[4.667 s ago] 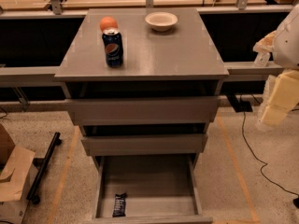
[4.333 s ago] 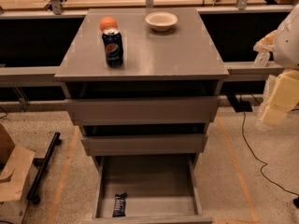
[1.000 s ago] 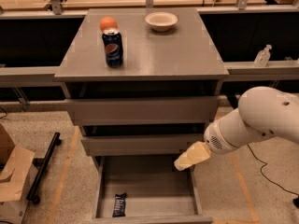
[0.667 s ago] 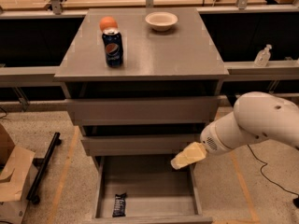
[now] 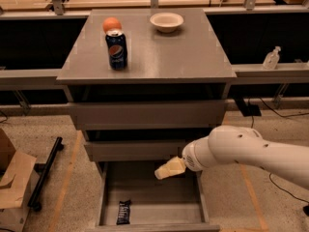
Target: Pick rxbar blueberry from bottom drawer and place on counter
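Observation:
The rxbar blueberry (image 5: 124, 212), a small dark bar with white lettering, lies flat at the front left of the open bottom drawer (image 5: 155, 197). My gripper (image 5: 161, 172) hangs over the drawer's middle, above and to the right of the bar, apart from it. The white arm (image 5: 241, 151) reaches in from the right. The grey counter (image 5: 154, 47) tops the cabinet.
On the counter stand a blue Pepsi can (image 5: 117, 49), an orange ball (image 5: 111, 24) behind it and a white bowl (image 5: 166, 21). Two upper grey drawers (image 5: 147, 115) are pushed in. A cardboard box (image 5: 12, 187) sits on the floor at left; cables lie at right.
The arm swung in from the right edge and down over the open drawer; in the last second the gripper has moved further left. The bar has not moved.

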Robot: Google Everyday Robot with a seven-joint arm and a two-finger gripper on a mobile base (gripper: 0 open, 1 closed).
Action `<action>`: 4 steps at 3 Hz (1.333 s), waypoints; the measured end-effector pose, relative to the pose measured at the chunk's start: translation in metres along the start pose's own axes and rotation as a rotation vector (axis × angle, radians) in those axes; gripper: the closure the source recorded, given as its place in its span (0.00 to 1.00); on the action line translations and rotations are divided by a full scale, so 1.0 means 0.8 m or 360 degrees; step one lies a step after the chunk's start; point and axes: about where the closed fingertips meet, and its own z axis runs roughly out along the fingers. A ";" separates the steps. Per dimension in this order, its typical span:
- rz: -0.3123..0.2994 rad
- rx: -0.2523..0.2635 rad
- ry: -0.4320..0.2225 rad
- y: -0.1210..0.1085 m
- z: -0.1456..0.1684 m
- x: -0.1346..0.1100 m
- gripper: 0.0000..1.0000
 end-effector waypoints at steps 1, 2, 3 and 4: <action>0.0051 0.0001 -0.0013 0.005 0.070 0.004 0.00; 0.0050 -0.0001 -0.0043 0.009 0.073 -0.007 0.00; 0.0101 0.0004 0.0026 0.003 0.088 0.010 0.00; 0.0169 -0.0073 0.0048 0.013 0.128 0.023 0.00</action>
